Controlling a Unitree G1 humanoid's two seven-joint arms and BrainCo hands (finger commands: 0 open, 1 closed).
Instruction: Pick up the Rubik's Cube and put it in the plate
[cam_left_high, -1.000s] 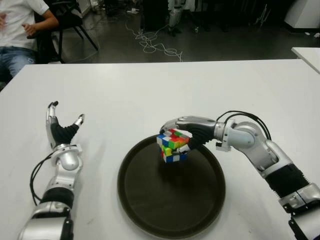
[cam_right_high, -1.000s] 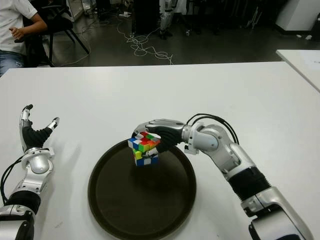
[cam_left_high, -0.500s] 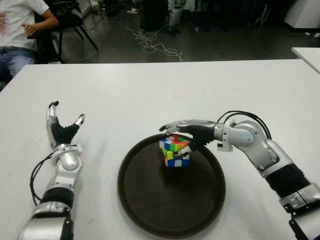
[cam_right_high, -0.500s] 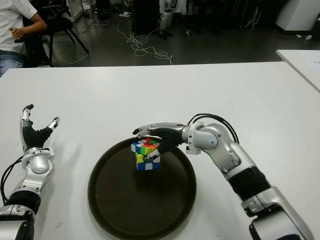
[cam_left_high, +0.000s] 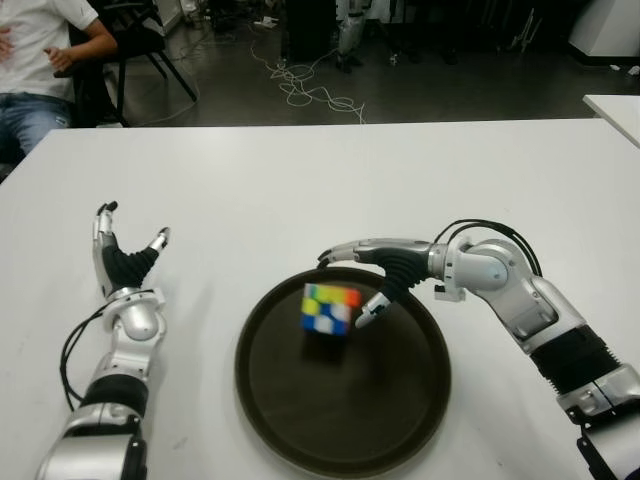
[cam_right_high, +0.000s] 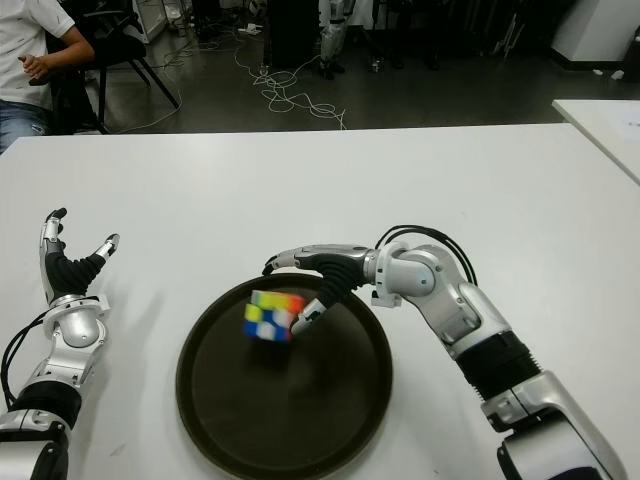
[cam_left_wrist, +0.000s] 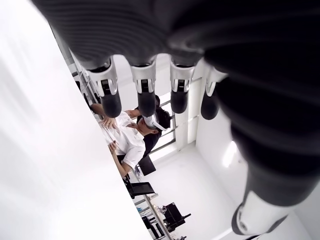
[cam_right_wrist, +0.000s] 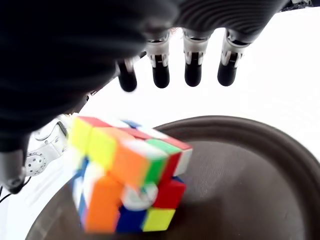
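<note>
The Rubik's Cube (cam_left_high: 328, 310) is inside the dark round plate (cam_left_high: 300, 420), toward its far left part, blurred and tilted. The right hand (cam_left_high: 372, 275) hangs over the plate's far rim just beside the cube, fingers (cam_right_wrist: 193, 65) spread and extended, gripping nothing; the thumb tip is close to the cube's side. The left hand (cam_left_high: 122, 265) shows well apart on the left of the white counter (cam_left_high: 300, 180), fingers open and pointing up. A seated person (cam_left_high: 35, 60) is beyond the counter's far left corner.
</note>
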